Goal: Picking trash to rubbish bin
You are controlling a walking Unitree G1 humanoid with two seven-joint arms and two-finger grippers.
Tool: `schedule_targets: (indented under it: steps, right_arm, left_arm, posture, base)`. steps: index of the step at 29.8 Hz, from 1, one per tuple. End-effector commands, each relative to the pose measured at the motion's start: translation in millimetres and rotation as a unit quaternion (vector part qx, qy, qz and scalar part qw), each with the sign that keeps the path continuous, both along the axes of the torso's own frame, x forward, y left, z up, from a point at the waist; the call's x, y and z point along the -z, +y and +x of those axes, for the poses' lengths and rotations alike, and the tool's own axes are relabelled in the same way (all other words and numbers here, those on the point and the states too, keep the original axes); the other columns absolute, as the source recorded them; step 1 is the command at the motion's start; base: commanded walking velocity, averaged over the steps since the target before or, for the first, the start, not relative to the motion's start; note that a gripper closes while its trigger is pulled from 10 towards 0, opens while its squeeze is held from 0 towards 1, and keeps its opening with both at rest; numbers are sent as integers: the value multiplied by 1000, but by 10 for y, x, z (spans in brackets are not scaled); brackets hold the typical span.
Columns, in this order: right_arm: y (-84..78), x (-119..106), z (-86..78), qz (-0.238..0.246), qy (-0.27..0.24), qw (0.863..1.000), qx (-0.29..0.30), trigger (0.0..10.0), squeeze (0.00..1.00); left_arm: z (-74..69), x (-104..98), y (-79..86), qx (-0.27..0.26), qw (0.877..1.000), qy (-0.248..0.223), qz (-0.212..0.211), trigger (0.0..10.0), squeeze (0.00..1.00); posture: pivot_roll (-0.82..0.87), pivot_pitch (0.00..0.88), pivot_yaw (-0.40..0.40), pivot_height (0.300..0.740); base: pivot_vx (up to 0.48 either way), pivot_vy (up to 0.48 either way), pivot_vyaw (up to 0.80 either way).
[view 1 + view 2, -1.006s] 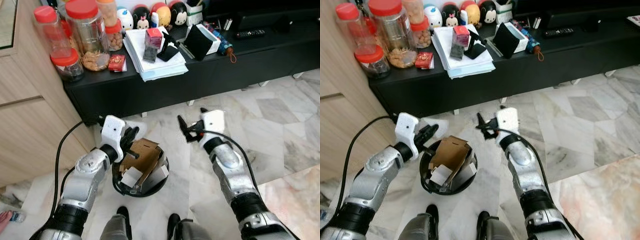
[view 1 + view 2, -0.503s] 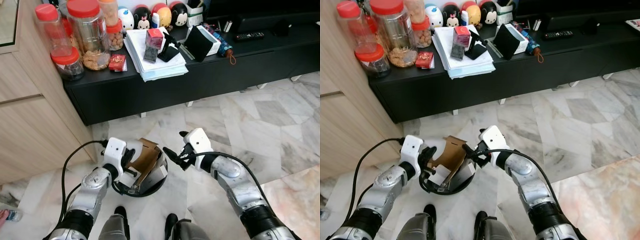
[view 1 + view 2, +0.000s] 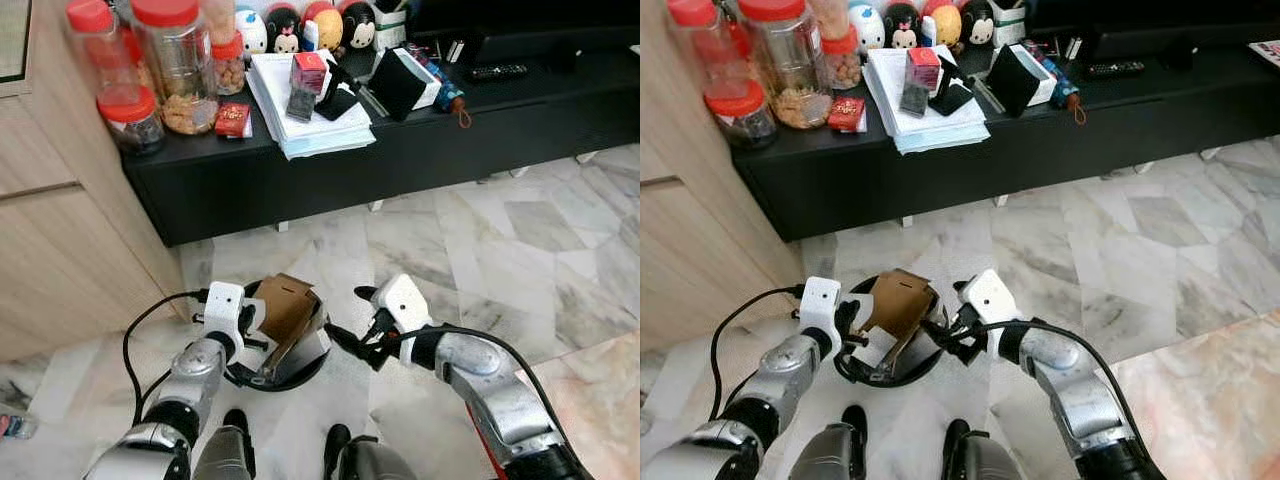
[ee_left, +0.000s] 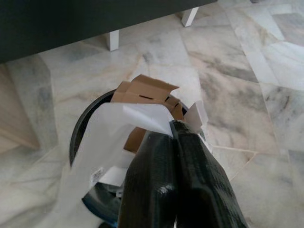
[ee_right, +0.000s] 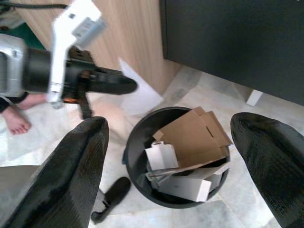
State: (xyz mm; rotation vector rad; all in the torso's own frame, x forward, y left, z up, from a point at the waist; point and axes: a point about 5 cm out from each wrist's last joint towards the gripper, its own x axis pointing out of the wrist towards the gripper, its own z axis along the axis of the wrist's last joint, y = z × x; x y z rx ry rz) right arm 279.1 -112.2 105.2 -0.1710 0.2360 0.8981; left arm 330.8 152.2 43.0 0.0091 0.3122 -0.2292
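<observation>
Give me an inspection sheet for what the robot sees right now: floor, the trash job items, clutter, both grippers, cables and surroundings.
Surface: marble floor, pale and veined.
Job's things: black rubbish bin holding a brown cardboard box and white boxes; white paper over the rim.
Clutter: jars, papers, toys, remote on the black TV cabinet.
Grippers: left gripper shut on the white paper above the bin; right gripper open beside the bin.
Cables: black cable along the left arm.
Surroundings: wooden cupboard to the left; a bare foot.

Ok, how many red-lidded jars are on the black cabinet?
4: tall one far left, big one beside it, short one in front, small one right of them. Others may hide behind.
</observation>
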Motion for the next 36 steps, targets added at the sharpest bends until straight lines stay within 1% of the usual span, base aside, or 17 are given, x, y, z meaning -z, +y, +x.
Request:
schedule_targets:
  steps: [1,4,7,8,10,13,14,16,17,18,20,25,27,28,29,33,36]
  right_arm:
    - [13,-34,-63,9,6,1000,-8,10000,0]
    - [21,-65,-109,7,9,1000,-14,10000,0]
    - [0,-89,-104,4,3,1000,5,10000,0]
    - [-29,-110,-38,-5,-13,999,46,10000,0]
    - [-41,-120,9,-8,-21,997,75,10000,0]
    - [9,-174,63,8,-30,993,115,10000,0]
    - [62,-165,71,10,-29,992,125,10000,0]
    - [81,-158,66,12,-27,992,125,10000,0]
    - [153,-145,23,15,-21,994,104,10000,0]
    - [209,-125,-18,12,-17,996,86,10000,0]
    - [241,-82,-46,0,-13,997,78,10000,0]
    - [276,56,-76,-23,3,996,81,10000,0]
    - [290,270,-76,-69,13,993,99,10000,0]
    - [290,270,-76,-69,13,993,99,10000,0]
    - [286,356,-75,-84,18,990,112,10000,0]
    - [292,418,-67,-82,25,986,140,10000,0]
    - [277,483,-62,-98,26,981,164,10000,0]
  left_arm:
    - [-45,83,-52,-4,1000,17,-5,10000,0]
    - [-23,73,-90,-5,1000,17,-4,10000,0]
    - [-4,58,-123,-2,1000,18,-10,10000,0]
    - [-2,61,-144,2,1000,22,-13,10000,0]
    - [2,57,-152,2,1000,22,-15,10000,0]
    - [6,53,-165,0,1000,20,-17,10000,0]
    - [4,56,-166,-3,1000,20,-21,10000,0]
    - [2,57,-167,-4,1000,21,-22,10000,0]
    - [-1,62,-160,-5,999,22,-23,10000,0]
    - [-6,69,-146,-7,999,23,-23,10000,0]
    - [-12,78,-130,-10,999,25,-23,10000,0]
    - [-16,88,-118,-14,999,28,-22,10000,0]
    - [-26,103,-135,-17,999,31,-24,10000,0]
    - [-26,103,-135,-17,999,31,-24,10000,0]
    - [-36,116,-152,-18,999,33,-26,10000,0]
    - [-59,142,-183,-16,999,36,-26,10000,0]
    - [-79,167,-197,-16,999,40,-25,10000,0]
  posture:
    - [69,323,-153,740]
    - [59,327,-158,740]
    - [53,330,-160,740]
    - [46,332,-160,740]
    - [42,333,-160,740]
    - [48,343,-162,740]
    - [47,348,-165,740]
    - [48,349,-166,740]
    - [50,351,-168,740]
    - [43,359,-174,740]
    - [37,363,-179,740]
    - [35,368,-184,740]
    - [25,373,-188,740]
    - [25,373,-188,740]
    - [30,378,-188,740]
    - [26,381,-193,740]
    - [21,384,-197,740]
  base:
    - [0,0,0]
    - [0,0,0]
    - [0,0,0]
    - [0,0,0]
    - [0,0,0]
    - [0,0,0]
    - [0,0,0]
    - [0,0,0]
    - [0,0,0]
    - [0,0,0]
    - [0,0,0]
    - [0,0,0]
    - [0,0,0]
    - [0,0,0]
    - [0,0,0]
    - [0,0,0]
    - [0,0,0]
